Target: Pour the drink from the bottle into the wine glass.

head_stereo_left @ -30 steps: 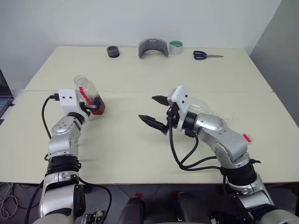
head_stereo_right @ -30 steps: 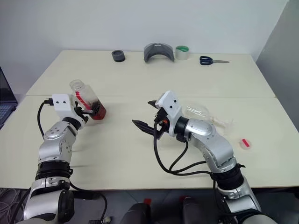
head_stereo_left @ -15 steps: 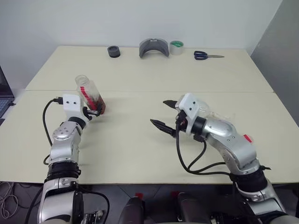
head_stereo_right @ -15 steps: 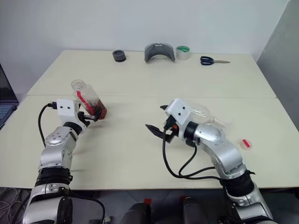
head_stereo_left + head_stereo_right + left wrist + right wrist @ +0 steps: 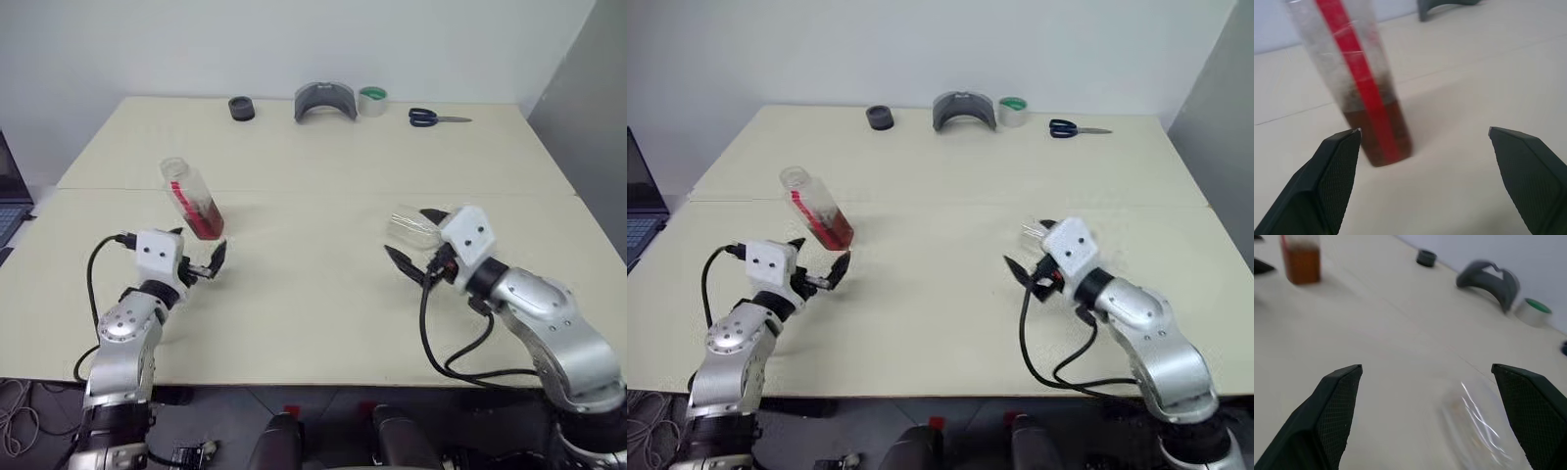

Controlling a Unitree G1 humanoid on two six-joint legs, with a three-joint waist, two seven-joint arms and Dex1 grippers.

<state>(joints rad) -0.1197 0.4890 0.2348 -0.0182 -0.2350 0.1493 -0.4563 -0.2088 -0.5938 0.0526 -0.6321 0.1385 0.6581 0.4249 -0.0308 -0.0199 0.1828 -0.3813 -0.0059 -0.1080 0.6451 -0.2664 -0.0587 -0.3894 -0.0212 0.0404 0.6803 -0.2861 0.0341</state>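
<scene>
Nearest, the left hand (image 5: 201,266) has its black wedge fingers spread, holding nothing, just short of the bottle (image 5: 193,200). That clear plastic bottle stands on the matt cream worktop (image 5: 294,294), uncapped, a red strip down its side, the drink (image 5: 1382,132) low in it. The right hand (image 5: 419,247) is likewise wide open and empty. Just beyond it lies the wine glass (image 5: 409,224), a faint transparent smear, its stem and foot indiscernible. Farthest: a black ring (image 5: 240,107), a grey curved piece (image 5: 324,99), a tape roll (image 5: 371,99), and scissors (image 5: 435,117).

Along the far edge of the pale bench (image 5: 323,294) sit a black ring (image 5: 240,108), a grey curved piece (image 5: 324,99), and green-cored tape (image 5: 371,100). Blue-handled scissors (image 5: 437,118) lie off to the right, and a laptop (image 5: 641,203) peeks in at far left.
</scene>
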